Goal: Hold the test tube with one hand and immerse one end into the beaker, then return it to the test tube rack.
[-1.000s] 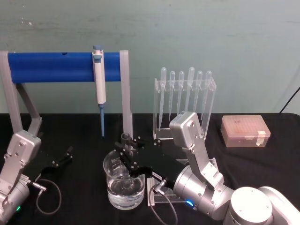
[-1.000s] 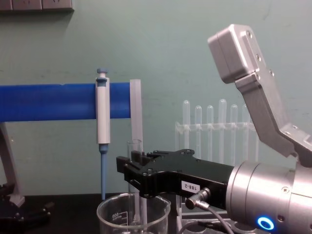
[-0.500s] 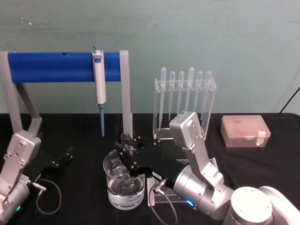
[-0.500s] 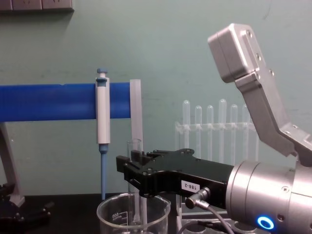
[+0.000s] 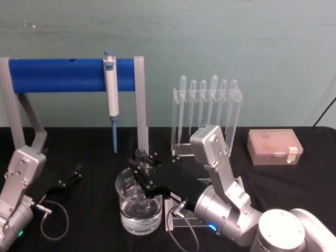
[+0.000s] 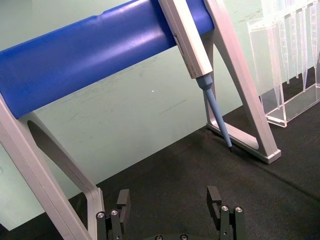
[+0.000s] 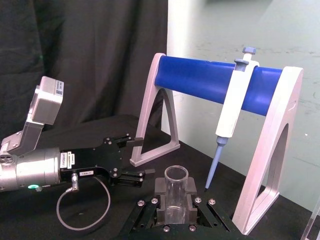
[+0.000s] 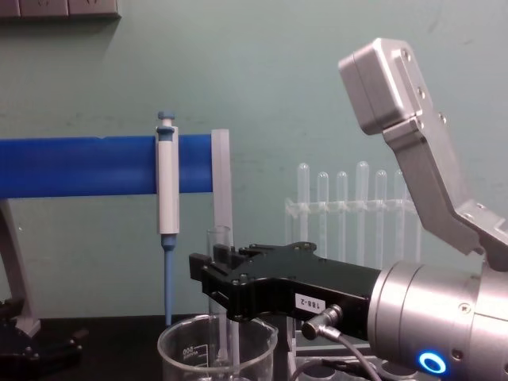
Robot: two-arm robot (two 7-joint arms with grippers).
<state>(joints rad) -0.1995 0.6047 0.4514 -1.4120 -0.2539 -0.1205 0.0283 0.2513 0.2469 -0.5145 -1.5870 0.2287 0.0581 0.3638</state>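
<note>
The test tube (image 5: 140,156) stands upright inside the beaker (image 5: 125,207), its lower end down at the liquid as far as I can tell. It has barely budged in the last second: no lift, no drift. The right gripper (image 5: 142,170) reaches over the beaker's rim, jaws pinching the tube just below its open top. The dip looks done, so next comes the lift to the rack (image 5: 170,220) just right of the beaker. The left gripper (image 5: 70,177) lies well left of the beaker, jaws spread and empty.

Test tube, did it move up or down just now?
No. The test tube has its rim at the same height against the grey post behind it, held in the beaker by the right gripper.
</note>
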